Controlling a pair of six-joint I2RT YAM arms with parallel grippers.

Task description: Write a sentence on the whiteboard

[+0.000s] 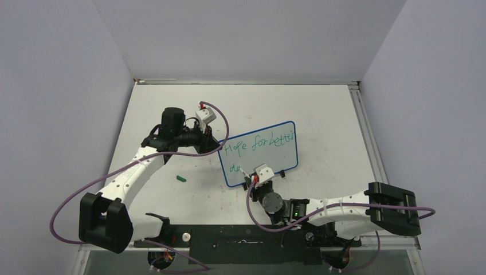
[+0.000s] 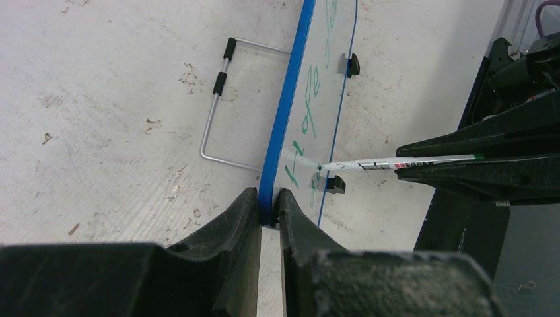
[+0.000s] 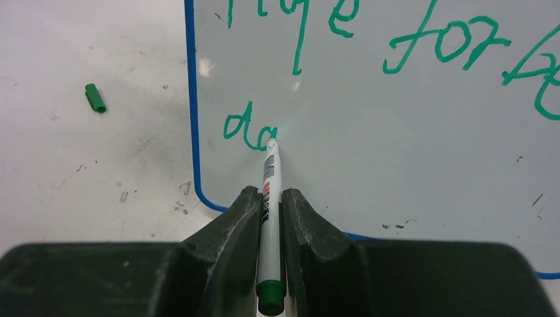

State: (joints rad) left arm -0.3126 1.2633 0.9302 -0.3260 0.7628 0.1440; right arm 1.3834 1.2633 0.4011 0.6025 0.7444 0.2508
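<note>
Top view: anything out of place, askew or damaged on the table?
Only the green cap: it lies loose on the table, left of the whiteboard in the top view, off the marker whose tip is at the board. The tabletop is scuffed and speckled. Nothing looks spilled or broken.

Scuffed white table [image 1: 321,114] — whiteboard [image 1: 261,159], green cap [image 1: 181,179]

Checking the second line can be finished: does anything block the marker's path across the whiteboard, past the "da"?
Nothing visible does. Beyond the marker tip, the whiteboard is bare white; the left gripper clamps only its blue side edge.
</note>
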